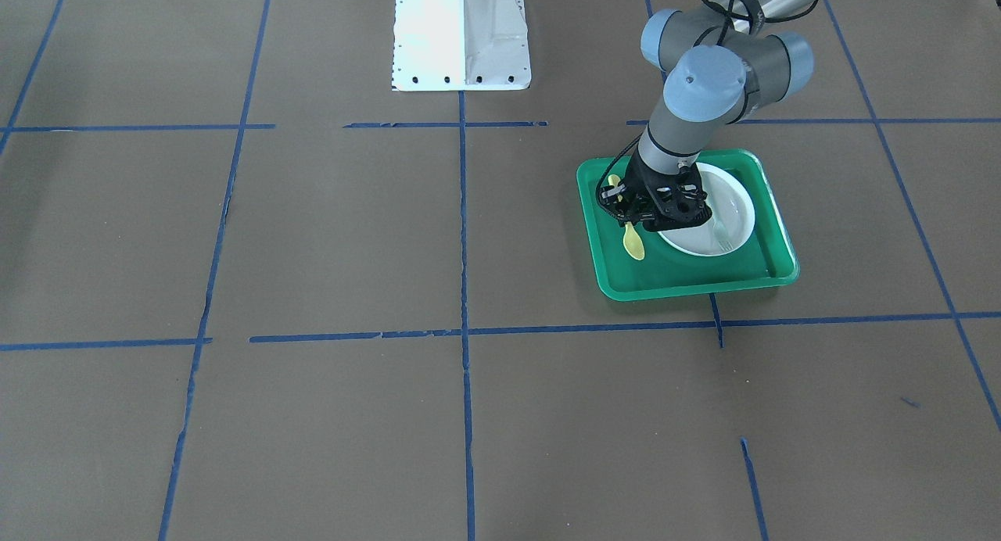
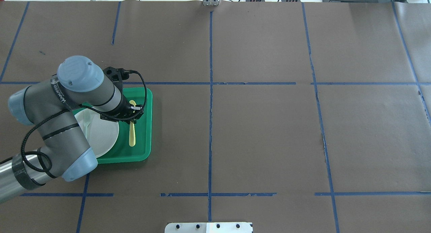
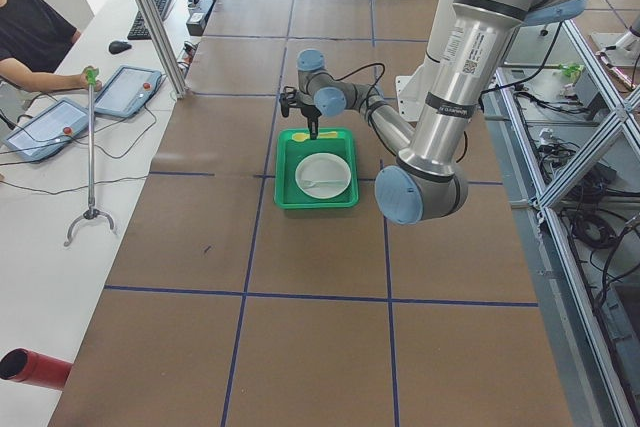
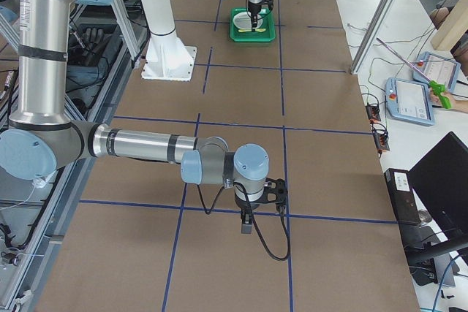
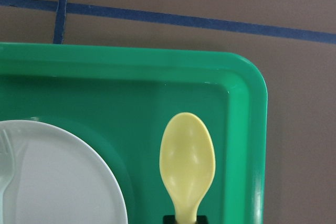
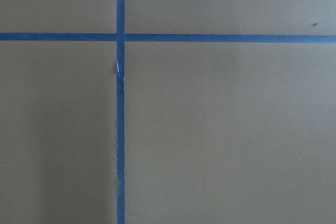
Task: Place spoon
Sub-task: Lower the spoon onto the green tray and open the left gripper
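Observation:
The yellow spoon [image 2: 132, 136] is in the green tray [image 2: 146, 125], to the right of the white plate [image 2: 102, 133]. Its bowl points away from the robot. My left gripper [image 2: 134, 115] reaches down over the tray and is shut on the spoon's handle near the bowl. In the front view the spoon [image 1: 633, 242] shows below the gripper [image 1: 626, 213]. The left wrist view shows the spoon's bowl [image 5: 187, 163] low over the tray floor [image 5: 131, 93]. My right gripper [image 4: 247, 226] hangs over bare table far from the tray; I cannot tell whether it is open or shut.
A pale translucent fork [image 1: 721, 232] lies on the plate [image 1: 739, 205]. The robot's white base [image 1: 461, 33] stands at the table's middle edge. Blue tape lines cross the brown table. An operator sits beside the table [image 3: 30, 32].

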`<state>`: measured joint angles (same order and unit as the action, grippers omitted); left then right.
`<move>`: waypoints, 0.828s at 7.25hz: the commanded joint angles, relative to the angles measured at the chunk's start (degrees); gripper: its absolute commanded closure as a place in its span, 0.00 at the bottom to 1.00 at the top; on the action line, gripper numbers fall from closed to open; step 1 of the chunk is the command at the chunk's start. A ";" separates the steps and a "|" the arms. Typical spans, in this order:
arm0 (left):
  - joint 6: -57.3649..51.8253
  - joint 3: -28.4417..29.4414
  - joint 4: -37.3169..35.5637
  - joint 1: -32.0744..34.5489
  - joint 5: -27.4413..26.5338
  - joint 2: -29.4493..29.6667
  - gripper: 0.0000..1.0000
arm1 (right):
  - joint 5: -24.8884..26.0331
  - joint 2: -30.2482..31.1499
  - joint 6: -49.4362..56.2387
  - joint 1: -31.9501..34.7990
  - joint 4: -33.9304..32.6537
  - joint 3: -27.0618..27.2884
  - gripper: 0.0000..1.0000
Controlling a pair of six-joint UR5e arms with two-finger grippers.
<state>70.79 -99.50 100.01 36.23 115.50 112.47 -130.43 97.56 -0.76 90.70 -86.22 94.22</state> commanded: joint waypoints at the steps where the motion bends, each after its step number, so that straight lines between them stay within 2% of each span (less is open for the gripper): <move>1: 0.40 1.42 1.06 -1.77 -0.97 0.21 1.00 | 0.00 0.00 -0.03 0.00 0.00 0.00 0.00; 2: 0.40 1.42 1.06 -1.78 -1.24 0.12 1.00 | 0.00 0.00 -0.03 0.00 0.00 0.00 0.00; 3: 0.05 1.33 1.06 -1.78 -1.24 -0.06 0.86 | 0.00 0.00 -0.03 0.00 0.09 0.00 0.00; 4: -0.04 1.33 1.15 -1.78 -1.33 -0.23 0.24 | 0.00 0.00 -0.03 0.00 0.00 0.00 0.00; 5: -0.04 0.55 1.41 -1.60 -1.33 -0.49 0.00 | 0.00 0.00 -0.03 0.00 0.00 0.00 0.00; 6: -0.39 -1.12 1.42 -1.08 -1.42 -0.58 0.00 | 0.00 0.00 -0.03 0.00 0.00 0.00 0.00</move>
<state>70.70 -99.08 101.33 34.70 114.17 112.07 -130.43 97.56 -0.79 90.70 -86.21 94.22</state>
